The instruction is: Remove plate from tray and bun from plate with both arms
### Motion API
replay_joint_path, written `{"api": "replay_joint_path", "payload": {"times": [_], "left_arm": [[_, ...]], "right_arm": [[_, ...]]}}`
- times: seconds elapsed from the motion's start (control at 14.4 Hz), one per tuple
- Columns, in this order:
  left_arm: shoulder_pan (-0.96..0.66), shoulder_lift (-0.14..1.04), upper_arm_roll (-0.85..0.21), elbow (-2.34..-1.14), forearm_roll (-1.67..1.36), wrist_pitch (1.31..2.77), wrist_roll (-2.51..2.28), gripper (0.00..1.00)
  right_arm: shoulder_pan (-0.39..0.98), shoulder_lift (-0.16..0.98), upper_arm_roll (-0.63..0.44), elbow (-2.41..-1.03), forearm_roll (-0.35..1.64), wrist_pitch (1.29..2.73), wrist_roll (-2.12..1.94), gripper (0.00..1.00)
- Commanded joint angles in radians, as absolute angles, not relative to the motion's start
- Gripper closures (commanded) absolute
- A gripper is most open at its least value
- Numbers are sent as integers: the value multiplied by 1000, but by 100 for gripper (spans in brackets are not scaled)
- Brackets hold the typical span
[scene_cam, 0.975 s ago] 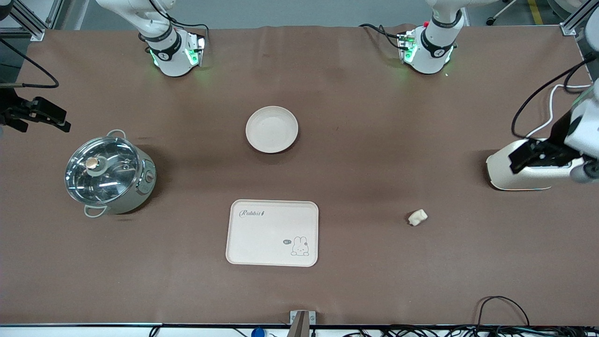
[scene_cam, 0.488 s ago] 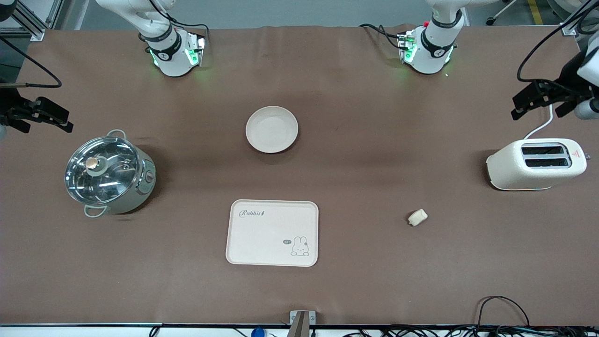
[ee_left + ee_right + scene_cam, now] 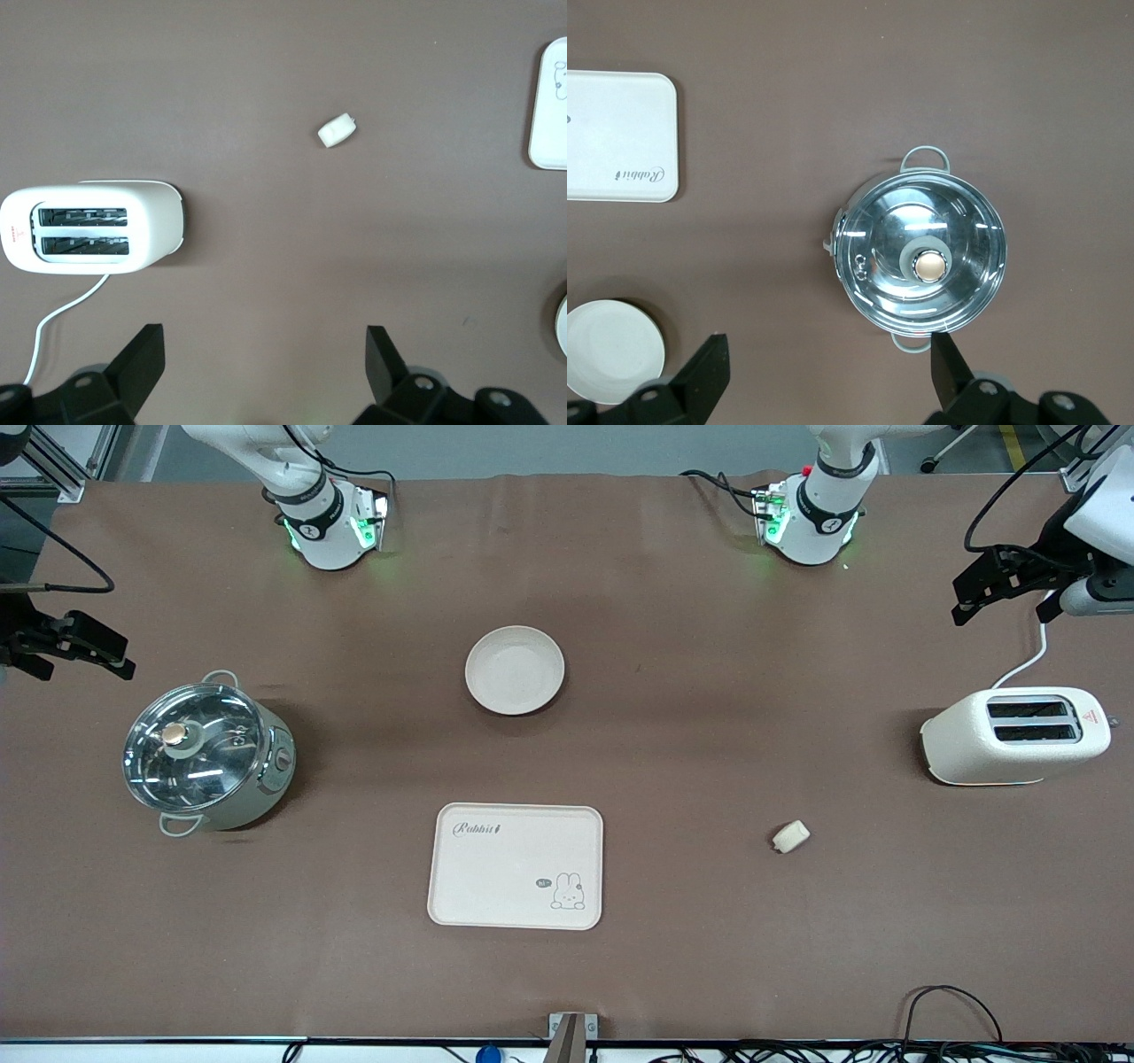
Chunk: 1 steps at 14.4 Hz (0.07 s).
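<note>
The round cream plate [image 3: 515, 670] lies empty on the brown table, between the two arm bases and the tray; it also shows in the right wrist view [image 3: 609, 351], and its edge in the left wrist view [image 3: 562, 324]. The small pale bun [image 3: 790, 836] lies on the table between the tray and the toaster, and shows in the left wrist view [image 3: 337, 131]. My left gripper [image 3: 961, 602] is open and empty, up over the table's left-arm end beside the toaster; its jaws [image 3: 263, 352] stand wide. My right gripper [image 3: 120, 657] is open and empty over the right-arm end, beside the pot [image 3: 830, 354].
A rectangular cream tray [image 3: 516, 865] with a rabbit drawing lies nearer the front camera than the plate. A steel pot [image 3: 205, 755] with a glass lid stands toward the right arm's end. A white toaster [image 3: 1014, 735] with its white cord stands toward the left arm's end.
My left gripper has risen a little and drawn back toward the arm bases, uncovering the toaster. The right gripper, plate and bun have hardly moved.
</note>
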State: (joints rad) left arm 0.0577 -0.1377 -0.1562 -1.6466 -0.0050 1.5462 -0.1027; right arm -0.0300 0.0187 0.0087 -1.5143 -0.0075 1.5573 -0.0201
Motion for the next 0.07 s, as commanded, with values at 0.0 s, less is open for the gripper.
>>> {"api": "replay_joint_path", "payload": {"times": [0.0], "left_arm": [[55,-115,-156,-1611,-5,1511,-91,0]], "right_arm": [[-31,3,8,-1526,-11,1560,-23,0]]}}
